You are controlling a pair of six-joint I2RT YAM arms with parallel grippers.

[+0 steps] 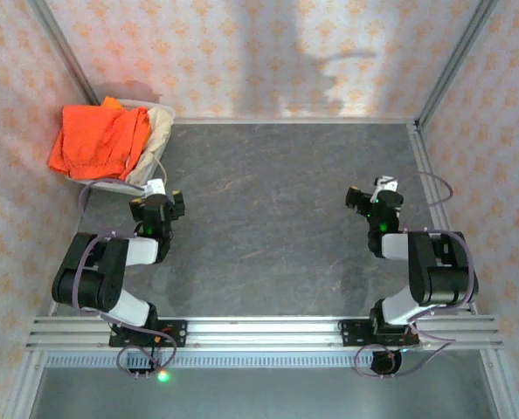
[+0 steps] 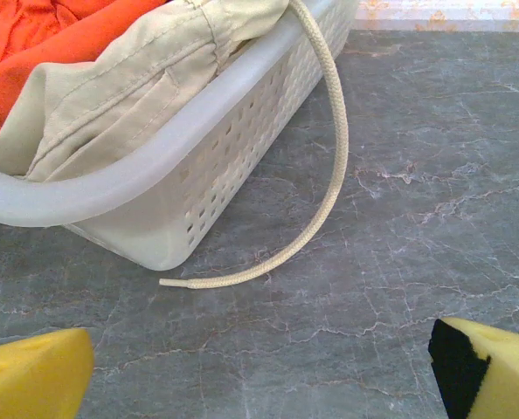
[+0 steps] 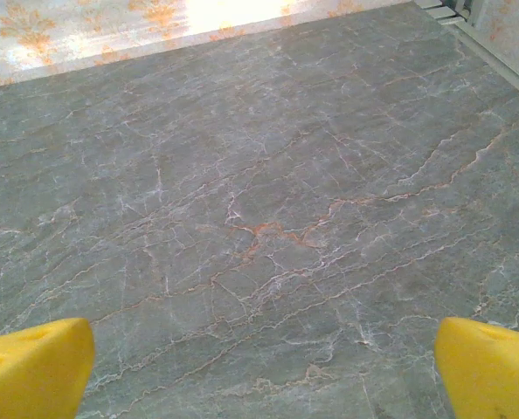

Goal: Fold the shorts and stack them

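The orange shorts (image 1: 98,140) lie heaped in a white mesh basket (image 1: 111,185) at the 10 o'clock corner of the table (image 1: 277,201); how many orange pieces are in the heap cannot be told. The cream shorts (image 1: 159,131) are bunched against the basket's 3 o'clock side, touching the orange cloth. Nothing is folded or stacked yet, so I judge the task to be at its very start.

In the left wrist view the cream shorts (image 2: 128,96) spill onto the rim of the basket (image 2: 155,166), with the orange shorts (image 2: 32,44) behind them at 10 o'clock. The basket's near wall runs from 7 o'clock up towards 1 o'clock. A drawstring (image 2: 329,157) hangs over the rim and curves down onto the table, its free end pointing to 9 o'clock.

The left claw (image 1: 159,207) sits just beside the basket's near corner, with the shorts at about 11 o'clock from it. In its own camera the left claw (image 2: 259,375) is spread wide, its yellow pads (image 2: 32,375) far apart with nothing between them.

The right claw (image 1: 375,199) is well apart, across the table, with the shorts at roughly 10 o'clock from it. In its own camera the right claw (image 3: 264,367) likewise gapes over bare table, holding nothing.

The left arm is plainly the nearer, so the first pick should likely fall to it, reaching up and over the rim towards 11 o'clock.
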